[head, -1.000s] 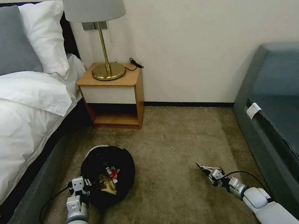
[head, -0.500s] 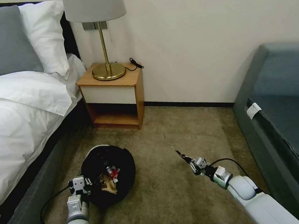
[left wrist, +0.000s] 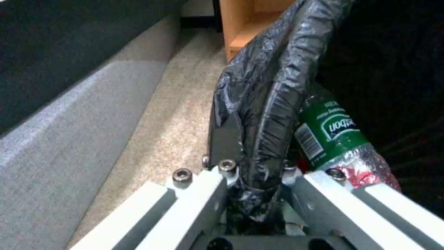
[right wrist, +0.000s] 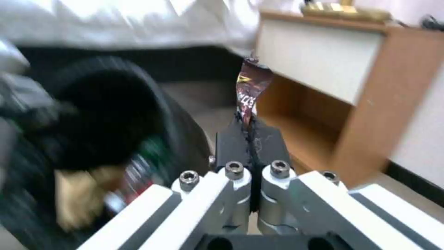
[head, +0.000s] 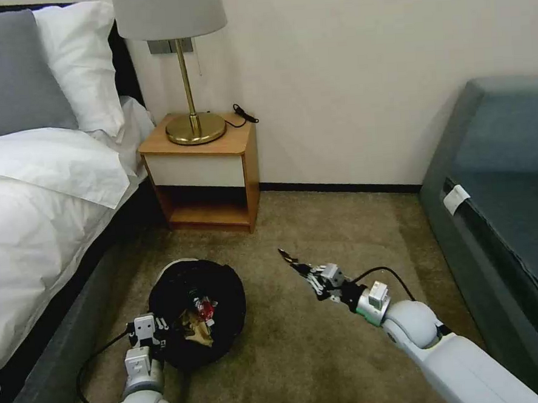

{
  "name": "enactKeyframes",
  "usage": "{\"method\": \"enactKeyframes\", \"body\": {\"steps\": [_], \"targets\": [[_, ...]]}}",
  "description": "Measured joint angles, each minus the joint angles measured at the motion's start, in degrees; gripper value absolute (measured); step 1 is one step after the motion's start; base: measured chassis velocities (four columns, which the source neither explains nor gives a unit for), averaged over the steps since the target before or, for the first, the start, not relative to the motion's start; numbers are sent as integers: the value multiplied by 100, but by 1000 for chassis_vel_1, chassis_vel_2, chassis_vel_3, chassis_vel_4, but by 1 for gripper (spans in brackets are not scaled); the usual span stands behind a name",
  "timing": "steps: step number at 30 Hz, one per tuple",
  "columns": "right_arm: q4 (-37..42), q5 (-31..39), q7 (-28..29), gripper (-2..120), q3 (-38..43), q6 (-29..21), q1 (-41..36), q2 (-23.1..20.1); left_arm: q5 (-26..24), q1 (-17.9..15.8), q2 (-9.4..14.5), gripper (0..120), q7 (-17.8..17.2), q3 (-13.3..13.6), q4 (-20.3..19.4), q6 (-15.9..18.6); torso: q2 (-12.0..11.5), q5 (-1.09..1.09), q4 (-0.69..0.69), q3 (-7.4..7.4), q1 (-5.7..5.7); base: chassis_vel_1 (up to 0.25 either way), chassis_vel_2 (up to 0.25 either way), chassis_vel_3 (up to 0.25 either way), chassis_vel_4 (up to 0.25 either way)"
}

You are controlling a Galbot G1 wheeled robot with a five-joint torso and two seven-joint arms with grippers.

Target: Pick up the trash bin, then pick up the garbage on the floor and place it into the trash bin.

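The right tool [head: 310, 276] is shut tight on a dark wrapper [head: 289, 258], held up over the carpet [head: 303, 357], right of the trash bin [head: 197, 312]. The left tool [left wrist: 256, 170] pinches the bin's bag-covered rim; a green-label bottle [left wrist: 331, 130] lies inside.

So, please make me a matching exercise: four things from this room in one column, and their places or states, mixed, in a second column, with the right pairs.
Things:
1. wrapper
2. green-label bottle
3. trash bin
4. lamp

Places or states:
A. standing on the nightstand
B. lying inside the black liner
C. pinched in the right pincer, above the carpet
D. gripped at its rim by the left pincer

Pairs: 1-C, 2-B, 3-D, 4-A
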Motion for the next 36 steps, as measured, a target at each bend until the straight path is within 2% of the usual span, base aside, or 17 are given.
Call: {"method": "enactKeyframes", "body": {"steps": [10, 13, 24, 36], "targets": [[602, 889, 13, 0, -466, -439, 241, 183, 14, -36, 3, 0, -5, 25, -46, 63, 0, 0, 0, 0, 0, 0, 0, 0, 0], [686, 1219, 27, 0, -694, -601, 339, 357, 17, -43, 2, 0, -14, 54, -65, 65, 0, 0, 0, 0, 0, 0, 0, 0, 0], [400, 1166, 34, 0, -1091, -645, 445, 1218, 24, -43, 21, 0, -31, 70, -157, 98, 0, 0, 0, 0, 0, 0, 0, 0, 0], [-187, 840, -75, 0, -1288, -489, 391, 1555, 21, -30, 0, 0, -42, 99, -233, 110, 0, 1, 0, -1, 0, 0, 0, 0, 0]]}}
